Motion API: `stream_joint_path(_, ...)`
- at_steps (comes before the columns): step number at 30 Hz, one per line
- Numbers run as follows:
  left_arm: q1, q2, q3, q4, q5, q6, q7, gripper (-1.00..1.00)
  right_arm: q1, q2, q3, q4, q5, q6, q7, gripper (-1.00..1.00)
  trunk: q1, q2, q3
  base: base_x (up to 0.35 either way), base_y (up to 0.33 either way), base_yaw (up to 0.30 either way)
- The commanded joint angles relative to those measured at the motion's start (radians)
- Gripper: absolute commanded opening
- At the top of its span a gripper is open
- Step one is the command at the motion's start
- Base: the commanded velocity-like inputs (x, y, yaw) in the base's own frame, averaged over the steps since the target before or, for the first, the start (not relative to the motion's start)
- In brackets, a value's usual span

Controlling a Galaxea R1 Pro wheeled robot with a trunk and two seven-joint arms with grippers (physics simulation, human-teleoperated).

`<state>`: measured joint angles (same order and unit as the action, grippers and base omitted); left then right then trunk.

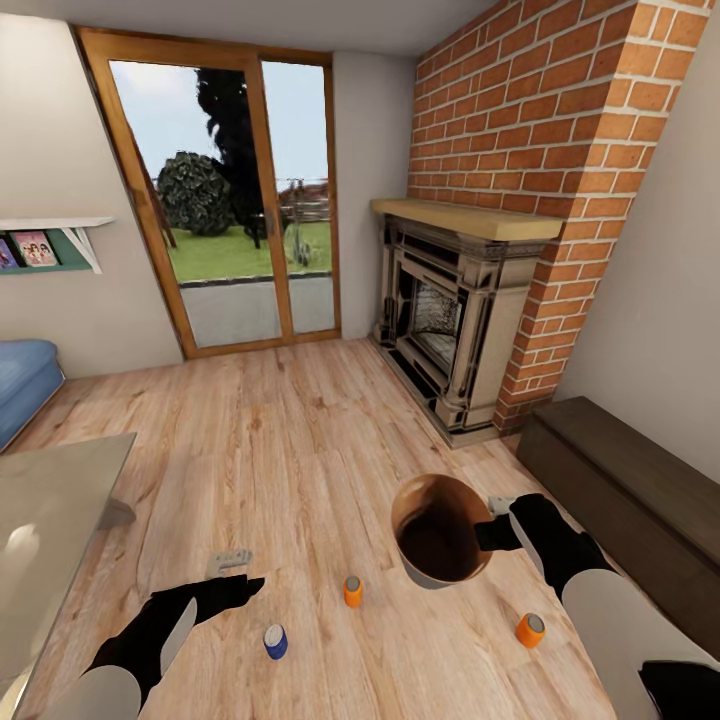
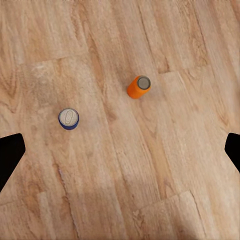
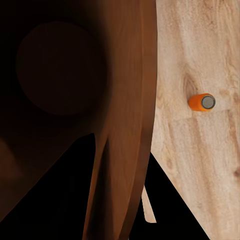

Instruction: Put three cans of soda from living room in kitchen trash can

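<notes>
Three soda cans stand on the wood floor: an orange can (image 1: 352, 591) in the middle, a dark blue can (image 1: 275, 641) nearer me, and another orange can (image 1: 530, 630) at the right. My right gripper (image 1: 497, 522) is shut on the rim of the trash can (image 1: 440, 530), held tilted above the floor with its copper-brown inside (image 3: 75, 75) facing me; an orange can (image 3: 201, 102) lies beyond its rim. My left gripper (image 1: 232, 572) hangs open above the floor, over the blue can (image 2: 68, 119) and an orange can (image 2: 138, 86), its fingertips (image 2: 10, 155) spread wide.
A glass table (image 1: 50, 510) and the blue sofa (image 1: 20, 380) are at the left. The ornate fireplace (image 1: 450, 320) and brick column (image 1: 560, 150) stand ahead on the right, with a dark low bench (image 1: 630, 490) along the right wall. Glass doors (image 1: 230, 200) are at the back.
</notes>
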<state>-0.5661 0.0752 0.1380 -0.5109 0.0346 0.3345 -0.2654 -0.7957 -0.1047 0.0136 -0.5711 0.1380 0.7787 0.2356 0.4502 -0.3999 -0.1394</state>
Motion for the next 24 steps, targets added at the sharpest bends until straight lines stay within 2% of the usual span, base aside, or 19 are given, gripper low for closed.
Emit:
stream_joint_path(1, 0.0, 0.0, 0.0, 0.0, 0.0, 0.0, 0.0, 1.0, 0.0, 0.0, -0.001, -0.001, -0.017, 0.002, 0.005, -1.0, 0.0, 0.0, 0.0, 0.0, 0.0, 0.0)
stream_joint_path(21, 0.0, 0.0, 0.0, 0.009, -0.002, -0.033, 0.015, 1.0, 0.0, 0.003, -0.001, -0.001, -0.016, 0.002, -0.007, -1.0, 0.0, 0.0, 0.0, 0.0, 0.0, 0.0)
stream_joint_path(24, 0.0, 0.0, 0.0, 0.011, -0.002, -0.035, 0.015, 1.0, 0.0, 0.019, -0.001, -0.001, -0.013, 0.002, -0.011, -1.0, 0.0, 0.0, 0.0, 0.0, 0.0, 0.099)
